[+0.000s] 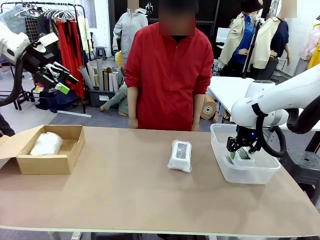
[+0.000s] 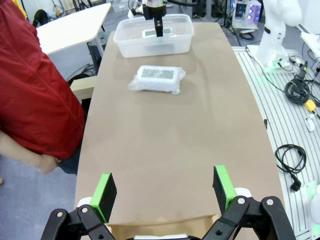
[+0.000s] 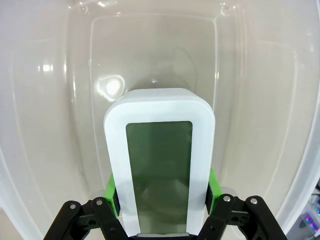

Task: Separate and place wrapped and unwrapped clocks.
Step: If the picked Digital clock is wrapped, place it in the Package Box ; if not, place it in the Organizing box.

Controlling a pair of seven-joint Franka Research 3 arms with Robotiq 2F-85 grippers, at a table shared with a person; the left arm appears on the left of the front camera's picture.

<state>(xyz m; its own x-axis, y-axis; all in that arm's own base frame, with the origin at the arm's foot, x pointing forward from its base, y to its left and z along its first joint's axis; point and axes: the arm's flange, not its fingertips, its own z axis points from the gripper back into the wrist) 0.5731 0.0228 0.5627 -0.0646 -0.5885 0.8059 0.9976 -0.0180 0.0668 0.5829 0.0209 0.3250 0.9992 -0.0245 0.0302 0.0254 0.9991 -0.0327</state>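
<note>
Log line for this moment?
right gripper shut on bare white clock inside clear plastic tub | left gripper open | plastic-wrapped clock on brown table | second wrapped clock in cardboard box

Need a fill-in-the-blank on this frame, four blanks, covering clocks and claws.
1. The right claw holds the bare clock inside the clear plastic ____.
2. One wrapped clock lies on the bare ____.
3. The second wrapped clock sits in the cardboard ____.
4. The left claw is ____, holding nothing.
Missing words: bin; table; box; open.
</note>
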